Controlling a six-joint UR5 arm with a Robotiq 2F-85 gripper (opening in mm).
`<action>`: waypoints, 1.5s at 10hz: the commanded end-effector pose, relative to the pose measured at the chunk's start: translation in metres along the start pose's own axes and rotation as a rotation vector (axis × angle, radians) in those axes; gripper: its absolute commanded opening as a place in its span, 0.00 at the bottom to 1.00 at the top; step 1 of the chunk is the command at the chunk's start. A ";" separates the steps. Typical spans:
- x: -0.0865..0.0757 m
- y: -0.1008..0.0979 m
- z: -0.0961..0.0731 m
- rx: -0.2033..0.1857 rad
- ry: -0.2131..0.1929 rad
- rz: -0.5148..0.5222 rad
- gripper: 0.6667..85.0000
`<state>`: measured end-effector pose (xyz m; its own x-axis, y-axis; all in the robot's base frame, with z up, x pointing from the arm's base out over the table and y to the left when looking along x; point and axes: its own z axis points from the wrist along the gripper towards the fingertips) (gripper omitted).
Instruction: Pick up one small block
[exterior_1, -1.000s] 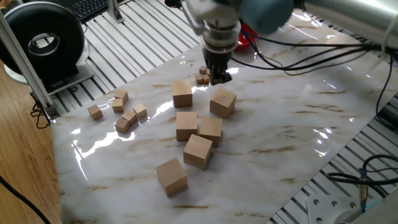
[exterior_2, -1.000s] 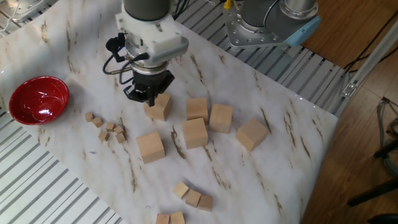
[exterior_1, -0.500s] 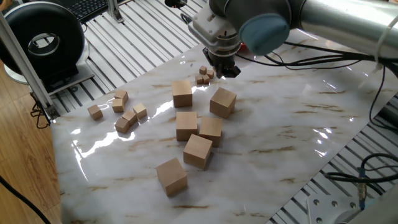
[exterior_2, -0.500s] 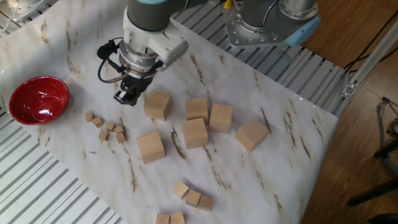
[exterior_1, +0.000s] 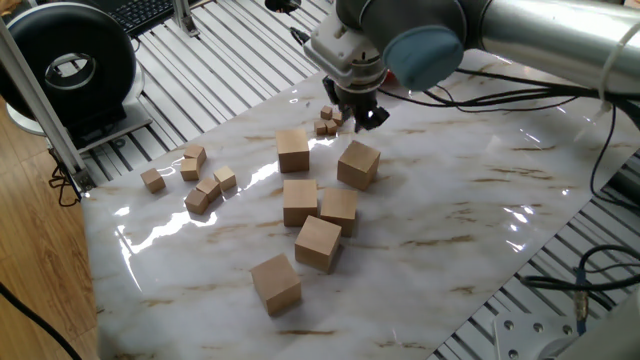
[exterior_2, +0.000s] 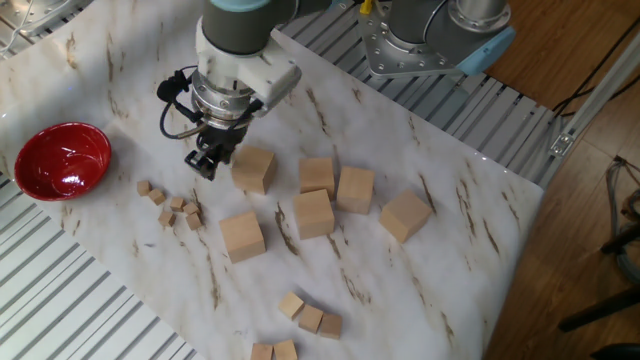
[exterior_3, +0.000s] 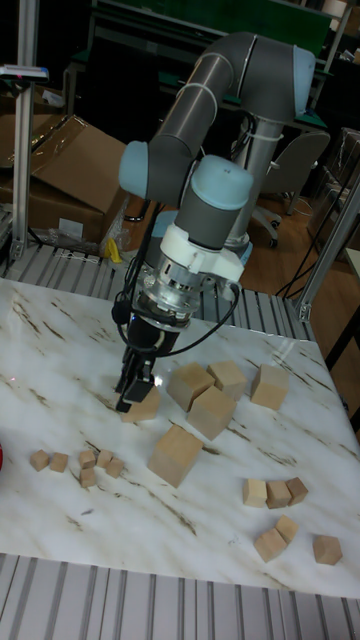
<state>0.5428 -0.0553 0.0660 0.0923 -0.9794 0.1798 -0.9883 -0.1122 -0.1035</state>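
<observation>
Several small wooden blocks lie in a loose cluster between the red bowl and the large cubes, also seen as small blocks and small blocks. My gripper hangs tilted well above the marble, beside this cluster and close to the left face of a large cube. The gripper looks open, with a narrow gap and nothing between the fingers. In the tall view the gripper partly hides that large cube. A second group of small blocks lies near the table's other end.
Several large wooden cubes crowd the middle of the marble table. A red bowl sits at one corner. Black cables trail from the arm. A black round device stands off the table.
The gripper has swung away from the large cube toward the small-block cluster and tilted, then dropped slightly. No block has moved.
</observation>
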 end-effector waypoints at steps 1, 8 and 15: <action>0.006 0.006 -0.006 -0.055 0.007 -0.071 1.00; -0.046 0.011 0.011 -0.029 -0.045 -0.047 1.00; -0.022 0.036 0.006 -0.025 0.014 -0.075 1.00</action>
<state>0.5086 -0.0308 0.0473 0.1558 -0.9729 0.1709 -0.9837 -0.1686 -0.0632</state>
